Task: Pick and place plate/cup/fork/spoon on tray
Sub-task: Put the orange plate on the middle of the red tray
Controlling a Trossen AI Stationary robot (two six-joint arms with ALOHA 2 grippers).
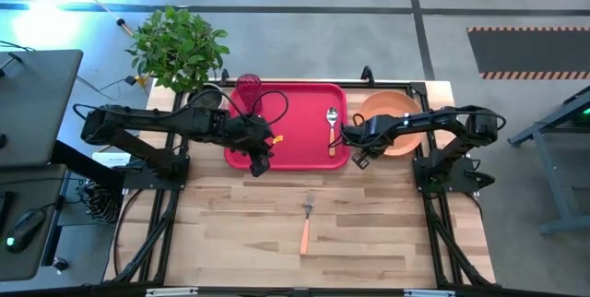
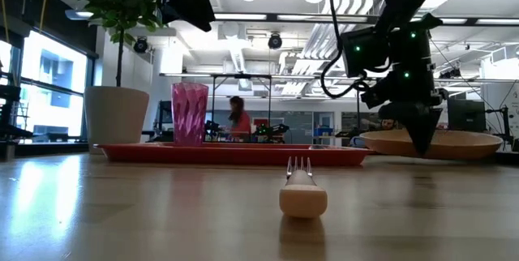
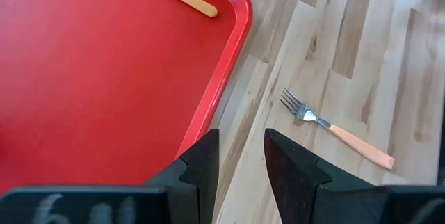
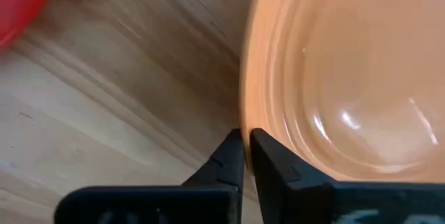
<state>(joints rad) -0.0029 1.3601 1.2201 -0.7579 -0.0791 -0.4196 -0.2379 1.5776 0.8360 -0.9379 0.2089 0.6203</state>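
The red tray (image 1: 286, 117) lies at the table's far middle. The dark red cup (image 1: 248, 86) stands upright on its far left corner, and the spoon (image 1: 332, 129) lies on its right part. The orange plate (image 1: 395, 117) rests on the table right of the tray. The fork (image 1: 307, 221) lies on the bare wood nearer the front, tines toward the tray. My left gripper (image 1: 259, 164) hangs open and empty over the tray's near left rim (image 3: 229, 64). My right gripper (image 1: 358, 156) is shut at the plate's near left rim. My right gripper pinches the plate's rim (image 4: 243, 116) at its near left side, one finger (image 4: 268, 151) over the plate's inside and the other (image 4: 226, 154) outside over the wood. The fingers point down from above (image 2: 422, 143). The plate sits level, low at the table.
A potted plant (image 1: 178, 46) in a white pot (image 2: 116, 115) stands at the far left corner behind the cup. The table's near half is open wood around the fork. A person (image 2: 238, 119) shows far off in the room.
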